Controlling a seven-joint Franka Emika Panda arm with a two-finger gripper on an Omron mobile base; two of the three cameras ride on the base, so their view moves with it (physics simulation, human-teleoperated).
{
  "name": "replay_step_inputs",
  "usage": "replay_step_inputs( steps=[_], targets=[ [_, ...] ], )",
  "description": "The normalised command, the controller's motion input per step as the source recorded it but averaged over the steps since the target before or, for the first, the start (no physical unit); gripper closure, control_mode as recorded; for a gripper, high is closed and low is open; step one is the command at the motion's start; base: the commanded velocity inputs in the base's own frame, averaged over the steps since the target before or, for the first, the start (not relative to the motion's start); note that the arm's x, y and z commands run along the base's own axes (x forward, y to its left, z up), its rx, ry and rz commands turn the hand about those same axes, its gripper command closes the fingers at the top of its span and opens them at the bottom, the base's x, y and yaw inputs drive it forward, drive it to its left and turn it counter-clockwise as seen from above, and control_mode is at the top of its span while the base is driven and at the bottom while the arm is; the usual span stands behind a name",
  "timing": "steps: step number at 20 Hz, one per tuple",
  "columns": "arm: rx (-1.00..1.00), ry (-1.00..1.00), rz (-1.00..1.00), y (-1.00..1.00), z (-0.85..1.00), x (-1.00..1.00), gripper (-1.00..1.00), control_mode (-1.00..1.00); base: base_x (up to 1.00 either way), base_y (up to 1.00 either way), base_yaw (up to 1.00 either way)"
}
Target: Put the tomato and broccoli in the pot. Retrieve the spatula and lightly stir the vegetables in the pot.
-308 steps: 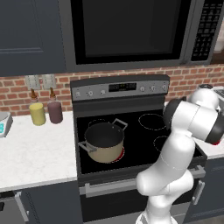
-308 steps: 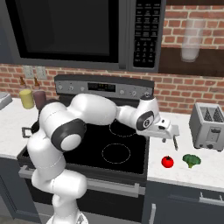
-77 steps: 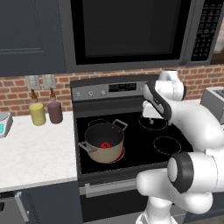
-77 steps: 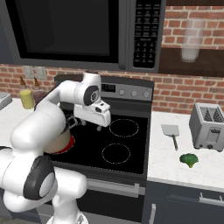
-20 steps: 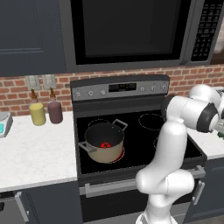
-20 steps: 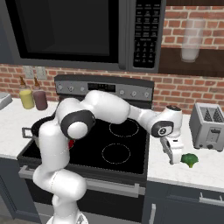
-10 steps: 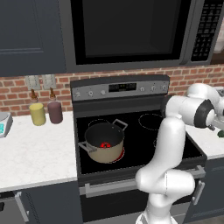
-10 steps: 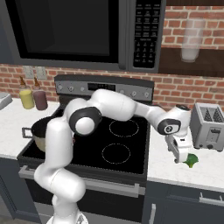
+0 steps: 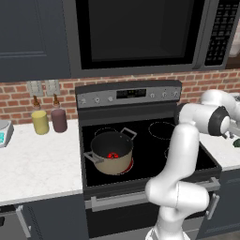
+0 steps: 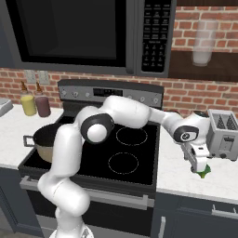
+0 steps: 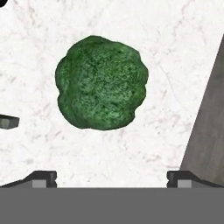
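Clerk: Since half a second ago, the tool (image 10: 201, 170) has dropped lower over the broccoli (image 10: 204, 174) at the right end of the table (image 10: 183, 174); nothing else has shifted.

Checker: Item one, the tool?

Clerk: Fingers spread wide, nothing between them. In the hand view the two fingertips (image 11: 41, 178) stand far apart at the bottom edge, with the broccoli (image 11: 101, 83) lying on white marble above the gap between them, untouched.

Checker: Item two, the broccoli?

Clerk: One bumpy green head, resting on the table just in front of the toaster (image 10: 223, 134), right of the stove (image 10: 135, 158). Mostly covered by the tool in the right base view.

Checker: Item three, the tomato?

Clerk: One red fruit (image 9: 112, 155), inside the pot (image 9: 111, 152).

Checker: The pot?

Clerk: Tan-sided, dark inside, two grey loop handles; stands on the stove's front left burner, well apart from the broccoli.

Checker: Sundries?

Clerk: Yellow bottle (image 9: 40, 121) and purple bottle (image 9: 59, 119), side by side against the brick wall, left of the stove. Microwave (image 9: 140, 33) above.
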Motion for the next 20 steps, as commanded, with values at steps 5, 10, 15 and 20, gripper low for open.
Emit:
replay_step_inputs(
  steps=[5,10,15,20],
  targets=[
    [0.0,-0.03,0.0,-0.18,-0.09,0.0,-1.0,-1.0,0.0,0.0,0.0],
    [0.0,-0.04,0.0,-0.11,-0.2,0.07,-1.0,-1.0,0.0,0.0,0.0],
    [0.0,-0.06,0.0,-0.07,-0.17,0.11,-1.0,-1.0,0.0,0.0,0.0],
    [0.0,-0.06,0.0,-0.07,-0.09,0.12,-1.0,-1.0,0.0,0.0,0.0]
  ],
)
